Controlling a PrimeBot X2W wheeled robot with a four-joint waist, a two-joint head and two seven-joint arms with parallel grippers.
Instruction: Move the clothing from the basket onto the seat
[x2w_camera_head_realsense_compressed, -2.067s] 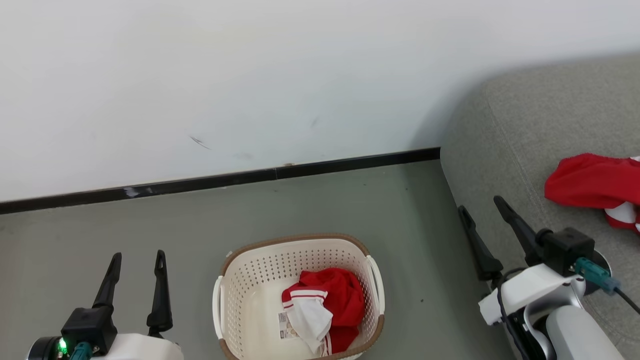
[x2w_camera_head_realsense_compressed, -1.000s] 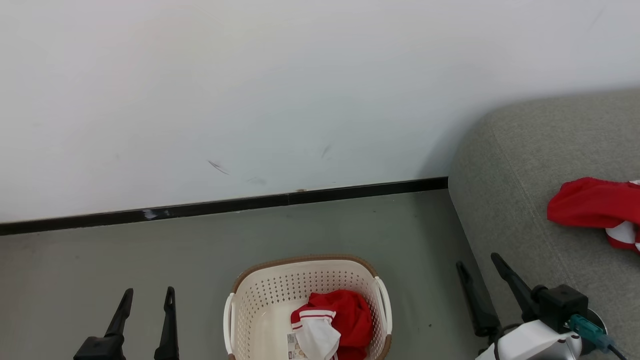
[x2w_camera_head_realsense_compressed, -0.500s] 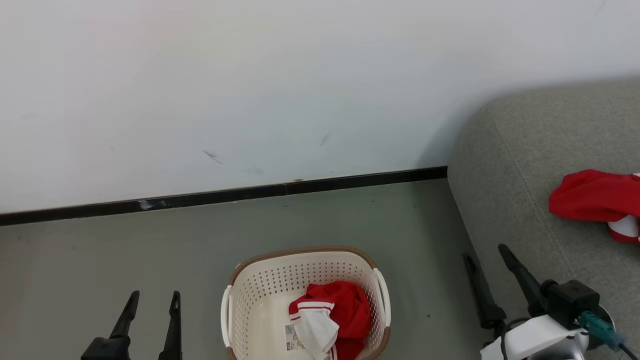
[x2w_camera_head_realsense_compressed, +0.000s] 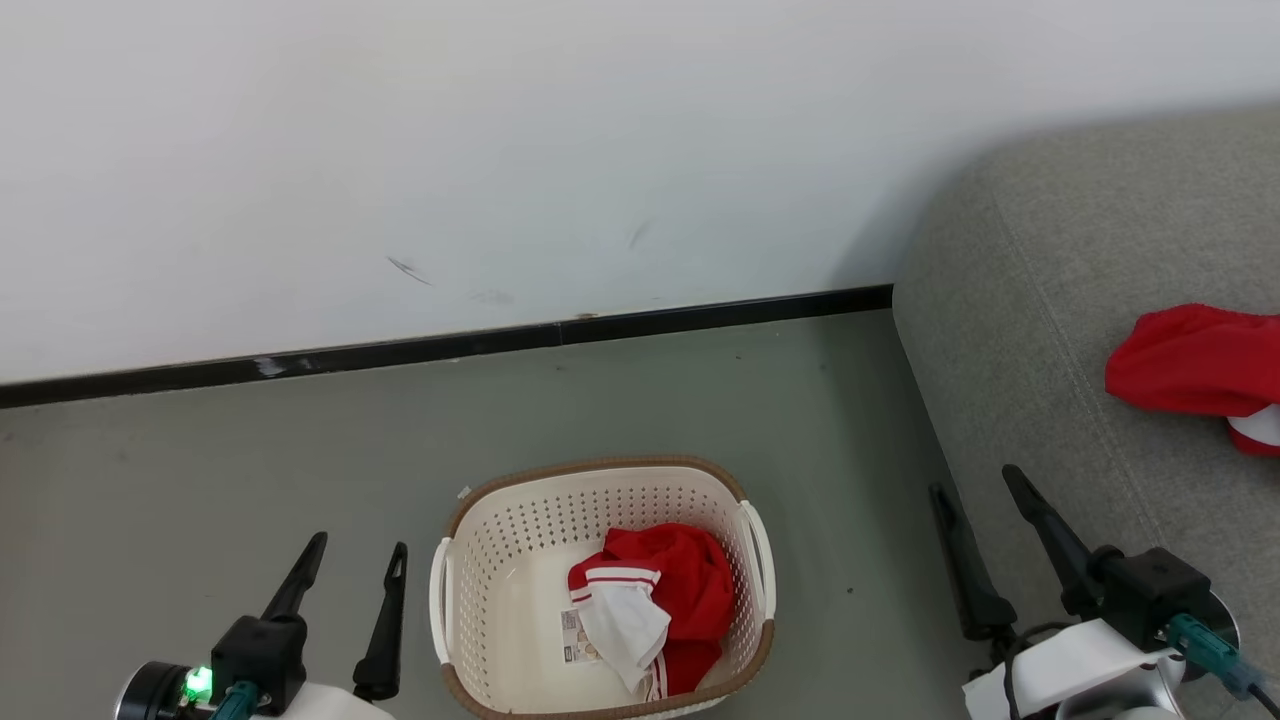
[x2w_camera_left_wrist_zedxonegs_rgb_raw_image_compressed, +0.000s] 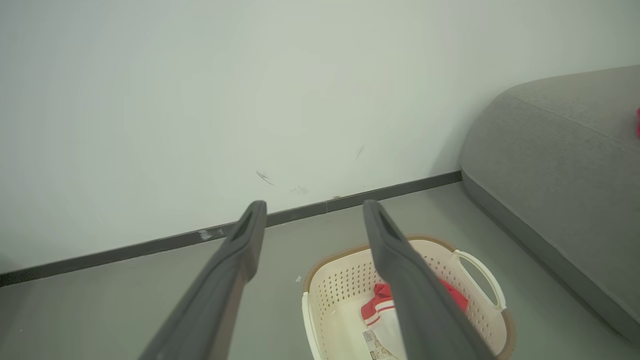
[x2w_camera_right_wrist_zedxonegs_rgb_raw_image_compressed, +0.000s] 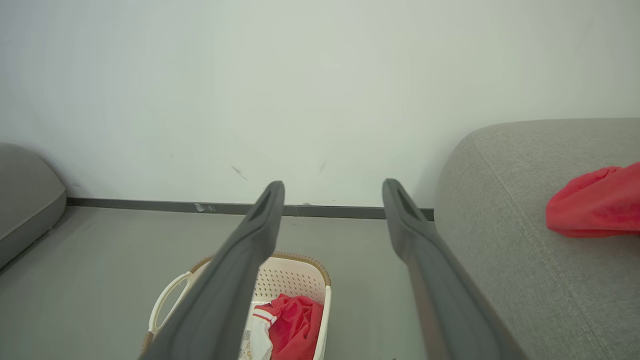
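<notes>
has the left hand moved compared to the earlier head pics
Yes. The left hand has shifted right, toward the basket, leaving a narrower gap to its left handle.

Left gripper sits low, fingers spread wide (leaning a little right); right gripper likewise agape, fingers leaning left.

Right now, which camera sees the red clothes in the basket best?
The head view: it looks down into the basket, showing all the red-and-white clothes. In the left wrist view a jaw crosses them; the right wrist view shows them low, cut off by the edge.
</notes>
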